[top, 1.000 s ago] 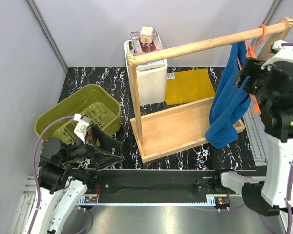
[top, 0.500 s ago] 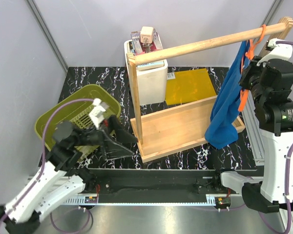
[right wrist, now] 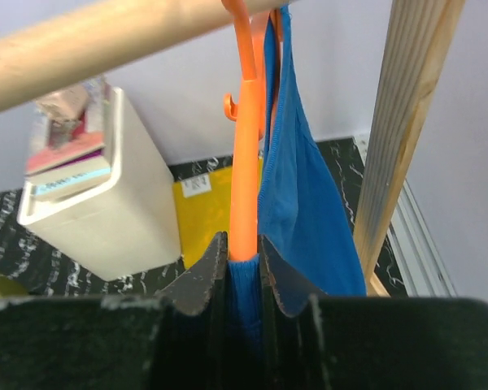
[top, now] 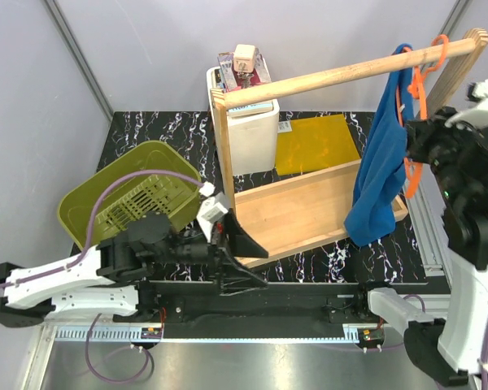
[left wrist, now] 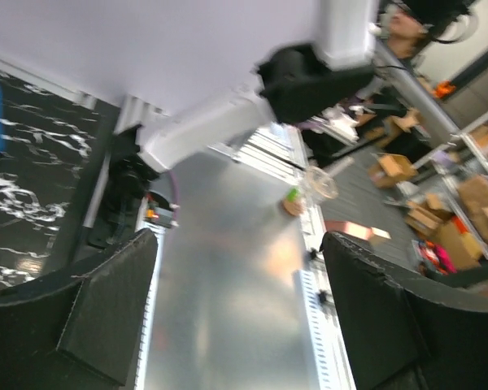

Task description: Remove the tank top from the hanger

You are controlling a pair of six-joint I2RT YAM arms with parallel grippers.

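Observation:
The royal-blue tank top (top: 380, 166) hangs from the orange hanger (top: 416, 81), whose hook sits over the right end of the wooden rail (top: 325, 77). My right gripper (top: 416, 140) is shut on the hanger. In the right wrist view its jaws (right wrist: 244, 252) pinch the hanger's orange bar (right wrist: 246, 162), with a fold of the tank top (right wrist: 305, 211) between them below it. My left gripper (top: 248, 262) is open and empty, well above the front corner of the wooden frame's base. It points right, past the shirt. In the left wrist view its fingers (left wrist: 106, 317) frame only bare metal.
The wooden frame's base tray (top: 309, 215) lies under the rail, with upright posts (top: 226, 162) at both ends. A green basket (top: 130, 195) stands at the left. Behind are a white bin (top: 248, 130) with items on top and a yellow mat (top: 313, 142).
My right gripper closed on the hanger and tilted it, raising the hook on the rail. My left arm swung from above the green basket rightward and slightly up, over the frame's front corner.

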